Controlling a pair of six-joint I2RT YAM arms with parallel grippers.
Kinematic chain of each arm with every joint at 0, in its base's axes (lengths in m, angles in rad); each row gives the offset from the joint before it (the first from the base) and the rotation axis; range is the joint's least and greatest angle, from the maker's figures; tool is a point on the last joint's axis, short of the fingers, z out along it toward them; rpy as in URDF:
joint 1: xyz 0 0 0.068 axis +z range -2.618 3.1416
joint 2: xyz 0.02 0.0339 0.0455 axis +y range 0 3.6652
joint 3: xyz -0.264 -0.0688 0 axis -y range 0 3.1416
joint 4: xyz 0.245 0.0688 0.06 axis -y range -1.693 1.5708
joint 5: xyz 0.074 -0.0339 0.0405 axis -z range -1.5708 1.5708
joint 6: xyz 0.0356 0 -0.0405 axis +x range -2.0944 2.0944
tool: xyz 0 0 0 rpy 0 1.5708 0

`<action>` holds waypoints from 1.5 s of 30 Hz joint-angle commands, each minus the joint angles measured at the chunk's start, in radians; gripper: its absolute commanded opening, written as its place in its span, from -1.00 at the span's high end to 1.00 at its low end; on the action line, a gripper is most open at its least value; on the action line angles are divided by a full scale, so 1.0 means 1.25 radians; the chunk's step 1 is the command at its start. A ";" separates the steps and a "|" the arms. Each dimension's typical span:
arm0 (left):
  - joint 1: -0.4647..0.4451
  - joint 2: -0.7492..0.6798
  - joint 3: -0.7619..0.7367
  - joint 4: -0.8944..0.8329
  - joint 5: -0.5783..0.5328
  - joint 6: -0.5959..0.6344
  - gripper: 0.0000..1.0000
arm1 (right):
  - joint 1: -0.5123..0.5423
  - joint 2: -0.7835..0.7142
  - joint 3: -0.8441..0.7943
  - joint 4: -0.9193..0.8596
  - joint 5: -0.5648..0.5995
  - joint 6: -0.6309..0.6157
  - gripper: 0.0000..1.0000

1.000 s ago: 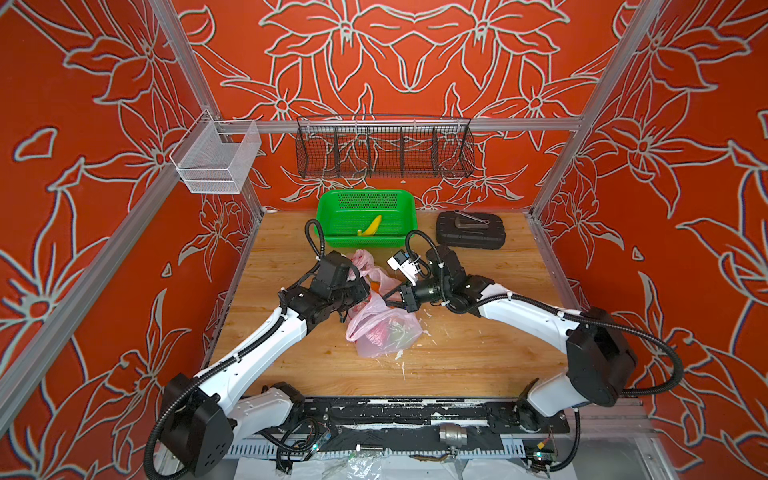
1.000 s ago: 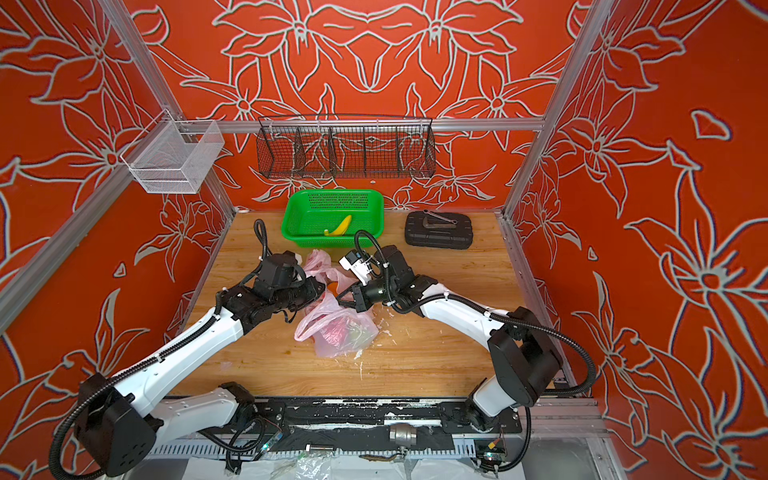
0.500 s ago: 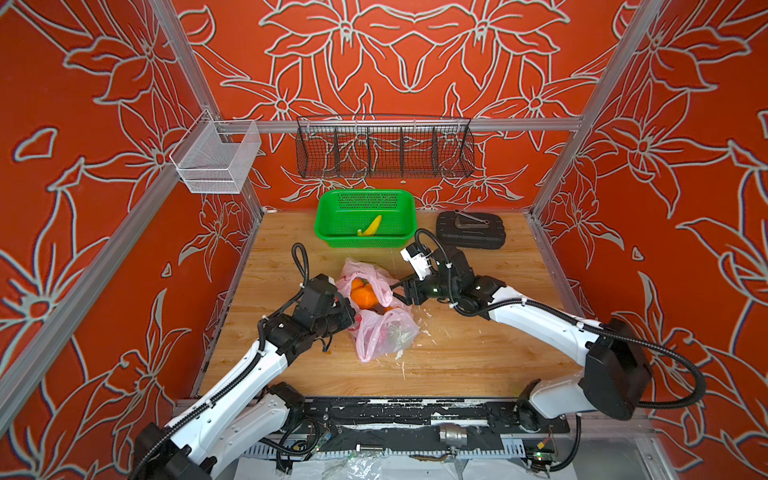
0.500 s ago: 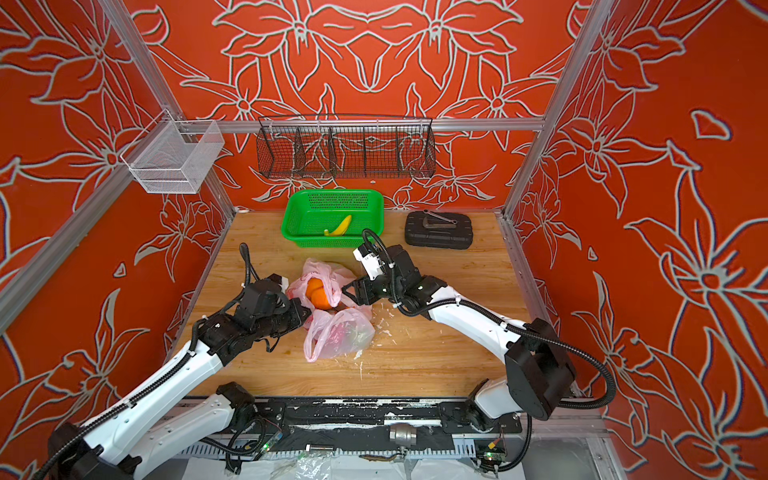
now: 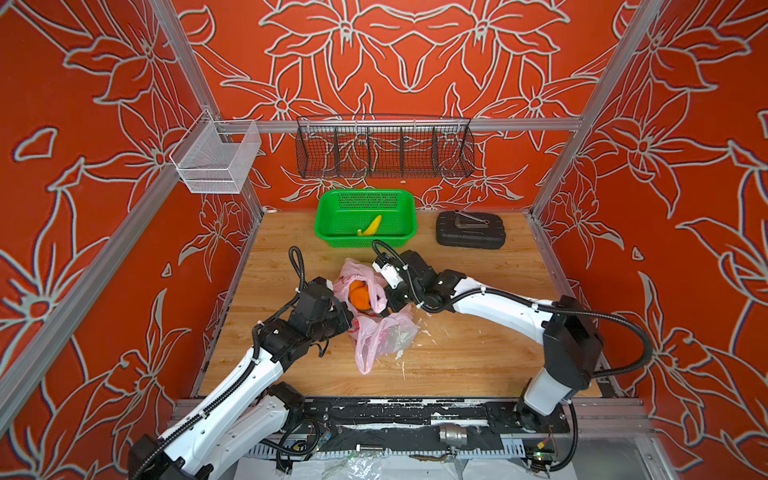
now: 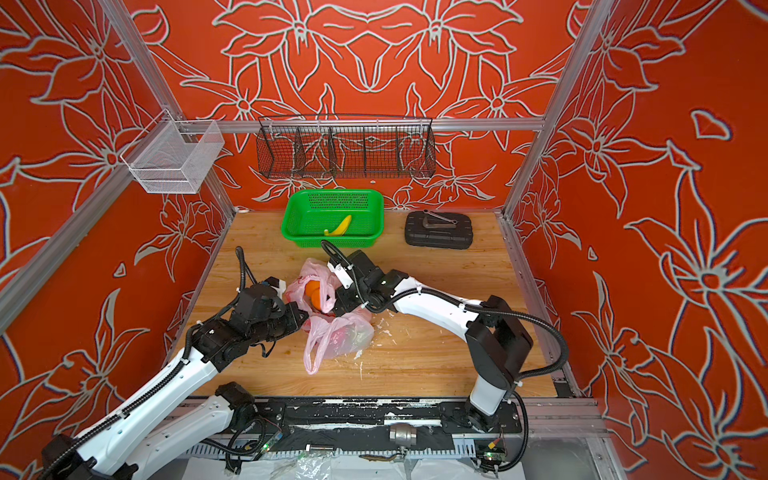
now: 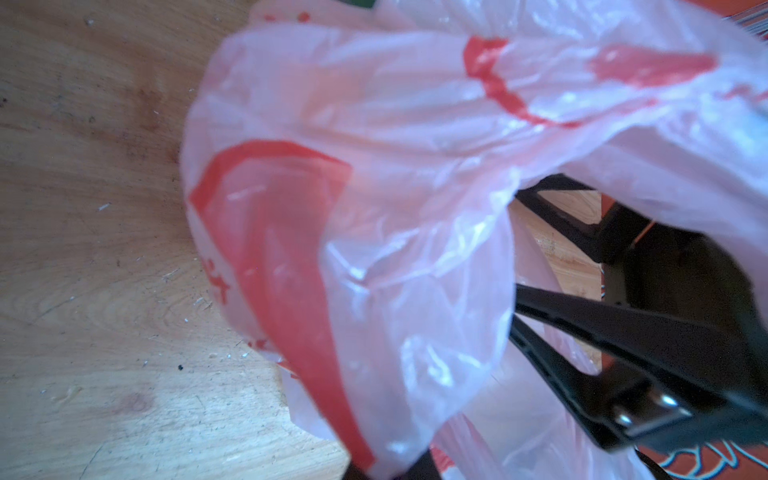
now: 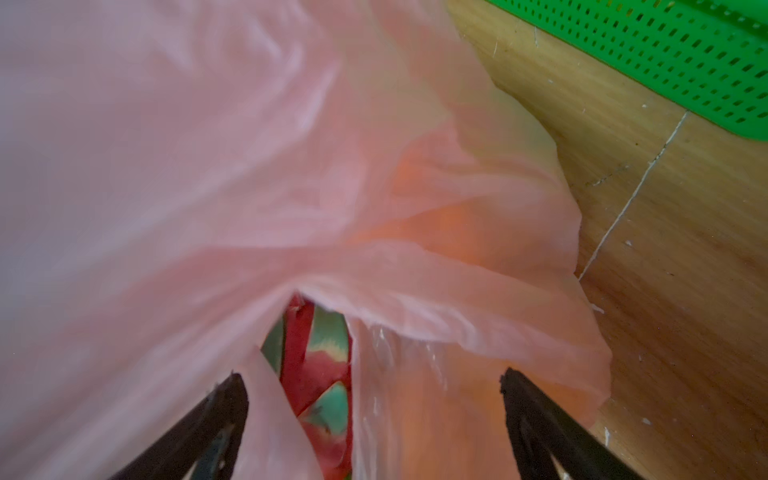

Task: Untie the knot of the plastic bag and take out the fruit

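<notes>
- The plastic bag [image 5: 384,332] sat mid-table with its mouth gaping. Oranges [image 5: 359,296] showed inside, and one handle loop [image 5: 365,365] trailed toward the front edge.
- The left gripper [image 7: 513,311] was pinched tight. As far as I could tell through the blur, it had bag film nipped between its tips.
- The right gripper [image 8: 370,382] was spread wide at the bag's mouth with nothing clamped, a dragon fruit [image 8: 316,374] peeking between its fingers.
- A green basket [image 5: 365,216] with a banana [image 5: 371,226] and a black case [image 5: 469,237] hugged the back edge. The table [image 5: 478,353] was bare wood right of the bag.
</notes>
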 commanded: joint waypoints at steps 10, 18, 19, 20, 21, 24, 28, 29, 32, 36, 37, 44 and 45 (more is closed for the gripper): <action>-0.001 -0.059 0.015 -0.083 -0.124 -0.022 1.00 | -0.067 -0.009 -0.012 -0.032 0.113 -0.020 0.99; 0.001 -0.164 0.030 -0.216 -0.221 -0.008 1.00 | -0.207 -0.048 -0.028 -0.022 0.095 -0.014 1.00; 0.000 -0.177 0.034 -0.232 -0.231 -0.005 1.00 | -0.229 -0.052 -0.031 -0.015 0.088 -0.008 1.00; 0.000 -0.189 0.035 -0.244 -0.237 -0.002 1.00 | -0.250 -0.055 -0.033 -0.009 0.078 -0.002 1.00; 0.002 -0.198 0.035 -0.252 -0.241 -0.002 1.00 | -0.266 -0.057 -0.034 -0.002 0.072 0.004 1.00; 0.002 -0.218 0.032 -0.268 -0.247 -0.002 1.00 | -0.307 -0.054 -0.028 0.010 0.039 0.018 1.00; 0.002 -0.222 0.016 -0.217 -0.205 0.027 1.00 | -0.311 -0.050 -0.013 0.025 -0.066 0.029 1.00; 0.002 -0.219 0.010 -0.193 -0.187 0.041 1.00 | -0.311 -0.054 -0.015 0.035 -0.100 0.034 1.00; 0.002 -0.208 0.014 -0.135 -0.155 0.088 0.23 | -0.306 -0.070 -0.025 0.046 -0.174 0.062 0.64; 0.002 -0.194 0.060 -0.083 -0.163 0.187 -0.44 | -0.299 -0.131 -0.052 0.041 -0.179 0.094 0.03; 0.001 -0.189 0.077 -0.069 -0.167 0.226 -0.48 | -0.297 -0.156 -0.067 0.046 -0.171 0.103 -0.04; 0.002 -0.066 0.230 0.015 -0.061 0.572 -0.51 | -0.278 -0.332 -0.142 0.036 -0.119 0.123 -0.39; 0.000 -0.037 0.252 0.019 -0.036 0.614 -0.52 | -0.276 -0.354 -0.155 0.037 -0.117 0.126 -0.40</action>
